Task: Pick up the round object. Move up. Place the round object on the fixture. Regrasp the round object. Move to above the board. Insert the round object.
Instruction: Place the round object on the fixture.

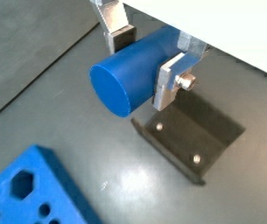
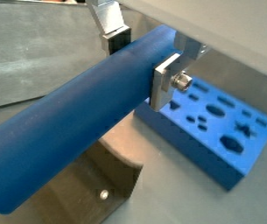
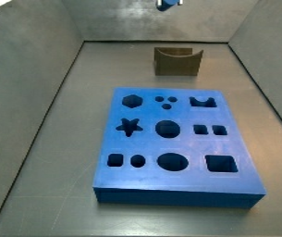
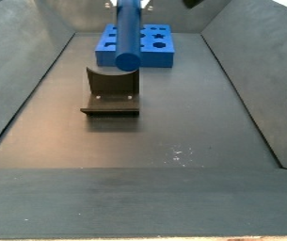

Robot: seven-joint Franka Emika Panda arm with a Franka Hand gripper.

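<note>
Two fingers (image 1: 168, 77) pinched the round object (image 1: 133, 72) from opposite sides, silver plates flat against its curved flank; the gripper (image 2: 142, 59) held it near one end, so most of the length stuck out free beyond the grip. Same clamp visible in both wrist views.

Peg hung in the air above the fixture (image 4: 112, 91), clear of it, not touching. In a side view its round end face (image 4: 125, 58) sat over the fixture's notch region, the body running back toward the gripper at the frame's top edge. In a side view from the board end only a scrap of blue (image 3: 168, 4) showed at the top edge, above the fixture (image 3: 177, 61).

Handling, judged: rigid, smooth, likely slick plastic; a long lever held off-centre, so it could pivot or slide between the pads if bumped. A hold nearer the middle, or square across the axis, should steady it. Probably light.

Looks: plain saturated blue cylinder, long and slim, flat ends, no marks.

Beyond the fixture lay the board (image 3: 174, 141), flat on the surface (image 4: 171, 132), well apart from the fixture, holes empty.
</note>
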